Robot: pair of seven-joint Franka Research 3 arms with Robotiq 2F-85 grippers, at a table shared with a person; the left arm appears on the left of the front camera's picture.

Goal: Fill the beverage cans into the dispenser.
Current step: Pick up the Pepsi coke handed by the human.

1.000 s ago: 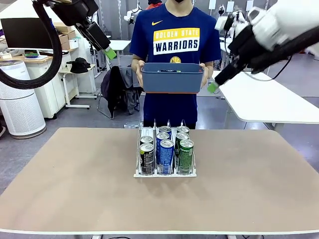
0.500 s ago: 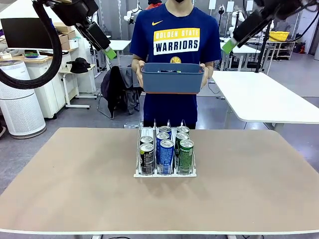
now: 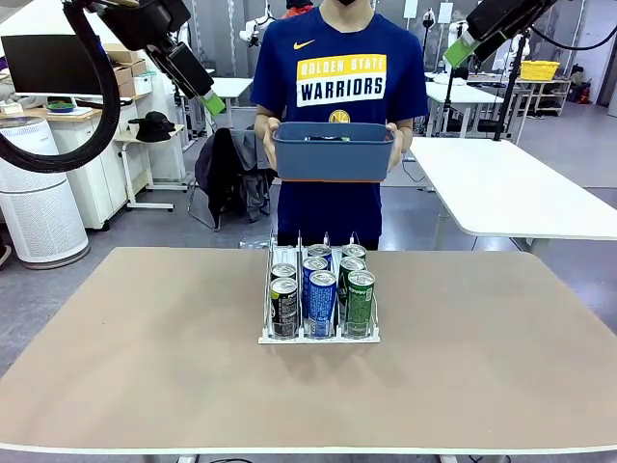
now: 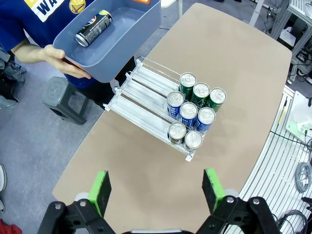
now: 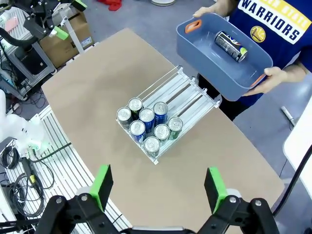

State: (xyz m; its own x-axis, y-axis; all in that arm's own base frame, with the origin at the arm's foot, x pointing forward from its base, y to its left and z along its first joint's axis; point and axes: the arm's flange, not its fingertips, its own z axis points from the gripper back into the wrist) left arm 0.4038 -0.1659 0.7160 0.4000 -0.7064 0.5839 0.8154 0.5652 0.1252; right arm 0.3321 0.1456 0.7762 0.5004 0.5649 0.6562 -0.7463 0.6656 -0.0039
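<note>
The dispenser [image 3: 318, 339] stands mid-table with several beverage cans in its three lanes: black-and-yellow [image 3: 283, 309] on the left, blue [image 3: 321, 303] in the middle, green [image 3: 359, 303] on the right. From above, the cans [image 4: 195, 105] crowd the rack's near end, and the far lanes [image 4: 139, 95] are bare. One more black can [image 4: 93, 28] lies in the blue bin [image 3: 333, 159] that the person holds at chest height. My left gripper [image 3: 214, 102] hangs open high at the upper left. My right gripper [image 3: 461, 48] is open high at the upper right. Both grippers hold nothing.
The person stands at the table's far edge with both hands on the bin [image 5: 209, 58]. A second white table [image 3: 511, 198] stands behind at the right. Wide bare tabletop [image 3: 145, 347] lies to the left, right and front of the rack.
My right arm has swung up and back, from beside the bin to high at the upper right. The left arm, the bin and the cans have stayed put.
</note>
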